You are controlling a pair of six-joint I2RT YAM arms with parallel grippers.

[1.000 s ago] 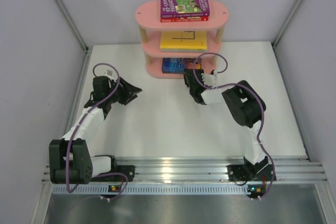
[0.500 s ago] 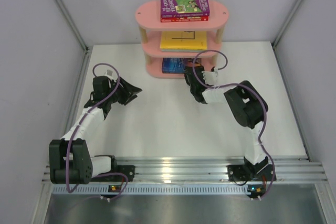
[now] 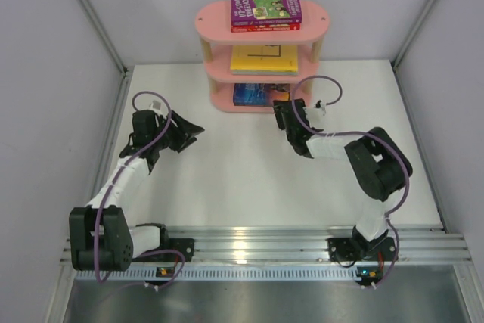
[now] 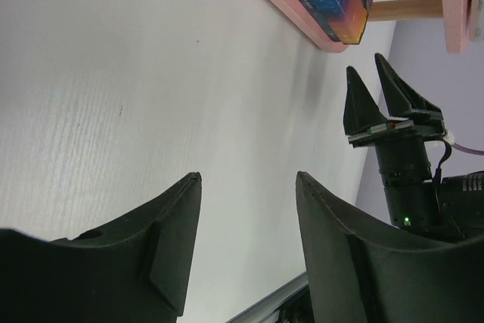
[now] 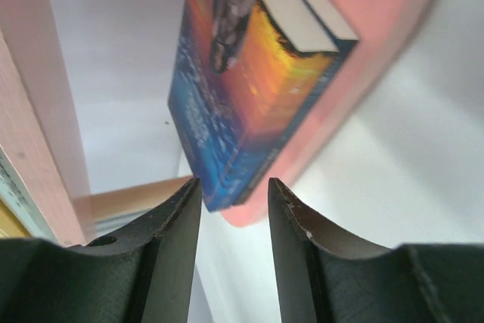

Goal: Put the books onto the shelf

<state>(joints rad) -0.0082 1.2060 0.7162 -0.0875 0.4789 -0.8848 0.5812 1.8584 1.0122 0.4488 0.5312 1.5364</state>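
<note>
White tabletop [image 3: 249, 179], closed in by grey wall panels [image 3: 53, 73] on three sides, with an aluminium rail [image 3: 257, 241] along the near edge. Broad bare surface lies between the two arms.

Pink shelf [image 3: 215, 19]: three oval tiers, far centre, close to the back wall.

Books, all on the shelf:
- purple book [image 3: 265, 3] stacked on red book [image 3: 265, 28], top tier
- yellow book [image 3: 263, 58], middle tier
- blue book [image 3: 252, 94], bottom tier, corner reaching the board's front lip

Right gripper [image 3: 281, 108]: just before the bottom tier's right end, fingers moderately parted, nothing between them, facing the blue book's corner.

Left gripper [image 3: 195, 131]: well above the table, well left of the shelf, fingers parted, empty.
</note>
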